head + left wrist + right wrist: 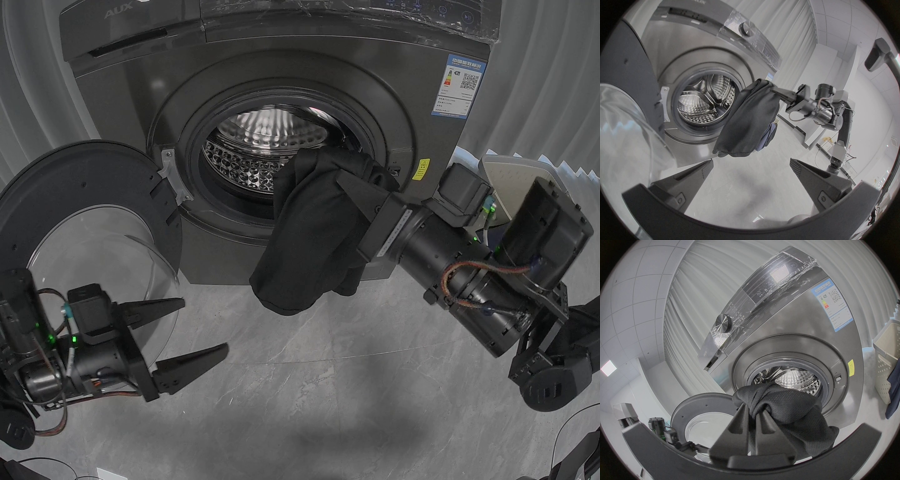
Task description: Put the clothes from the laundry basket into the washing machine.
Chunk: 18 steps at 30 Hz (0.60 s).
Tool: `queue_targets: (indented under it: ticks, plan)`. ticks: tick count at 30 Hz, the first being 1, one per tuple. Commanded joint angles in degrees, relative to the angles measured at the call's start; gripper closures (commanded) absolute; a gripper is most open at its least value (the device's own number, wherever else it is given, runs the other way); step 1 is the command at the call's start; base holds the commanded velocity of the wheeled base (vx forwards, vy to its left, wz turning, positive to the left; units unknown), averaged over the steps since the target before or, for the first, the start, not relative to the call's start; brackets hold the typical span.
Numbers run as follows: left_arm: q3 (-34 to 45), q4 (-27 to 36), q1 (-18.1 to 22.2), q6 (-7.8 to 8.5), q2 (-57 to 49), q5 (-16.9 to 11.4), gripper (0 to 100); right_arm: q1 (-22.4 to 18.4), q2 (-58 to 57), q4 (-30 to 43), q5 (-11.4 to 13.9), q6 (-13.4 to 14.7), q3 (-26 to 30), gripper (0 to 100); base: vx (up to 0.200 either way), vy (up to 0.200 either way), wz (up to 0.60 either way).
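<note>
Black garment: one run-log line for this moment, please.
right gripper shut on black garment | held at drum opening | left gripper open

A black garment point(312, 244) hangs across the open washing machine mouth point(259, 153); door point(81, 181) stands aside.

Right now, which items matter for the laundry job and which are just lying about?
Job: black garment, shut in the right pincer; washing machine, door open; laundry basket with blue cloth; left pincer, open.
Not job: curtain; floor; label sticker.
</note>
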Motion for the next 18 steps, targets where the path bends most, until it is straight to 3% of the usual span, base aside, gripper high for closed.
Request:
queue_targets:
  ticks: [1,18]
  plan:
    - [-3.57,-4.8,-4.74,-1.24,12.99,2.56,0,0.16,-3.44,0.35,-0.01,0.08,2.7,100,0.0,0.0,0.0]
    - [-11.74,-5.94,-5.26,-1.24,23.19,2.73,0,2.27,-4.5,0.26,0.08,0.17,4.64,100,0.0,0.0,0.0]
